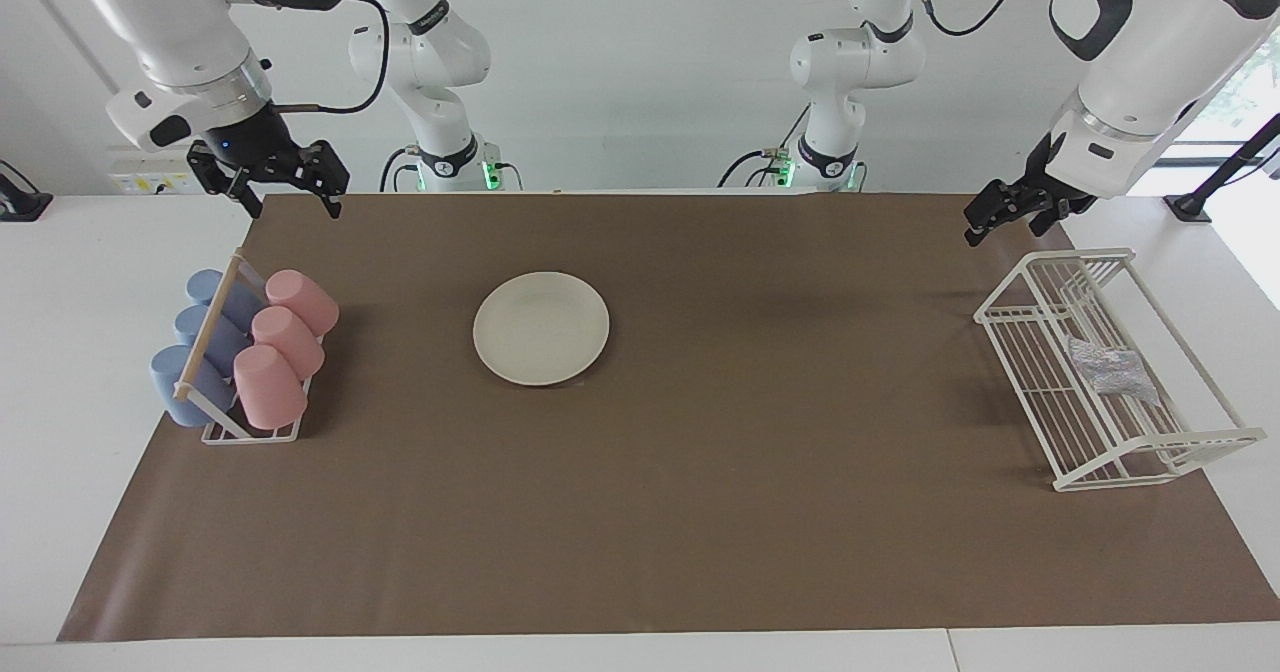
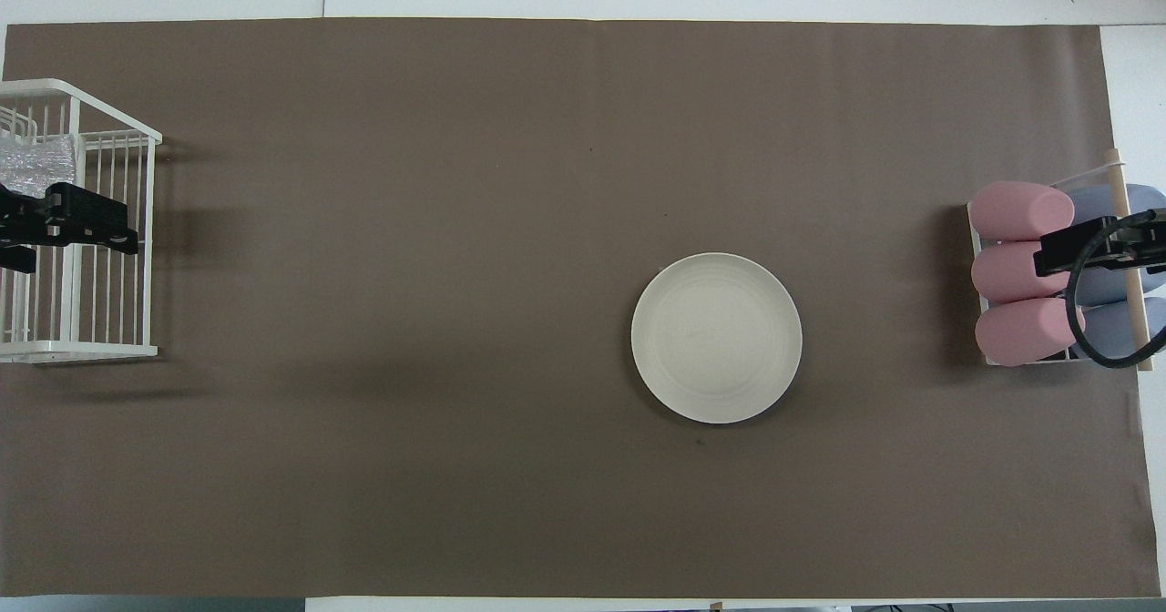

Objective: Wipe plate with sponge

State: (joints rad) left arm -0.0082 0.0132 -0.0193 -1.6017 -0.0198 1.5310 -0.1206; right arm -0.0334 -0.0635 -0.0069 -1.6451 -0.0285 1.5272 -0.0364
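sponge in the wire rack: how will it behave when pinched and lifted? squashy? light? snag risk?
The sponge looks like a crinkled mesh wad, so it probably squashes under the fingers. Small and airy, likely very light. It lies on the bars of the wire rack, so loose mesh might catch there.

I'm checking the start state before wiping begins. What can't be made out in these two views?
- Sponge: overhead view, partly covered by the left gripper and cut by the edge.
- Blue cups: overhead view, partly covered by the right gripper and its cable.
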